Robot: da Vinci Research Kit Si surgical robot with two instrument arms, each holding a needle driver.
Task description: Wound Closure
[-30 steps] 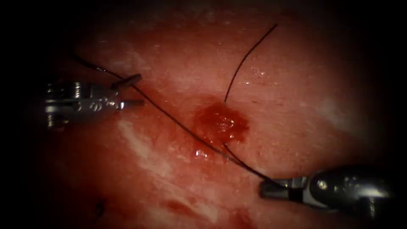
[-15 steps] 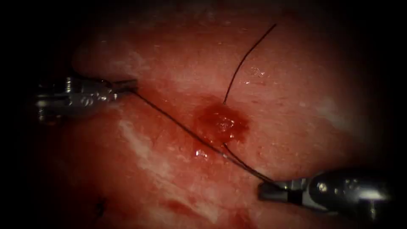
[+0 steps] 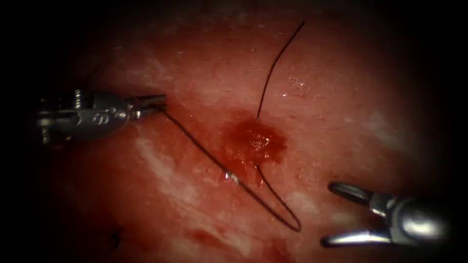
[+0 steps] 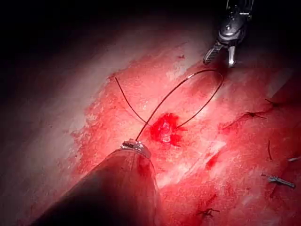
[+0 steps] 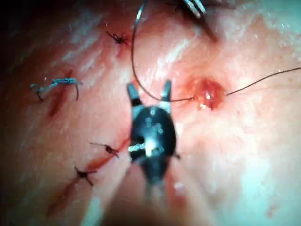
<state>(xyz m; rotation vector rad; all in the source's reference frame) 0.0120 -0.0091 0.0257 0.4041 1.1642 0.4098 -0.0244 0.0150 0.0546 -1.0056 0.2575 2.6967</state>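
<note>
The tissue (image 3: 185, 195) spreads across the endoscope view, its outer edges lost in darkness. Near its middle sits one wet patch of red fluid (image 3: 253, 142), which hides whatever lies of the cut beneath it, so sides of the cut cannot be told.

Two tools are in view. The left arm's tool (image 3: 152, 103) lies left of the red patch with its jaws closed on the thread (image 3: 209, 156); its shaft fades into shadow. The right arm's tool (image 3: 336, 214) sits low at the right with its jaws spread wide and nothing between them; a second ago those jaws were closed on the thread, and now the loop lies slack on the tissue just beside them.

One thread shows: from the left tool it runs down and to the right, bends back in a narrow loop and climbs into the red patch. A free end (image 3: 278, 58) rises from the patch's upper edge, its tip plain against the lit tissue.

No needle can be made out.

In the right wrist view, several dark knotted stitches (image 5: 109, 149) and a pale cut end of thread (image 5: 54, 84) lie on the tissue.
</note>
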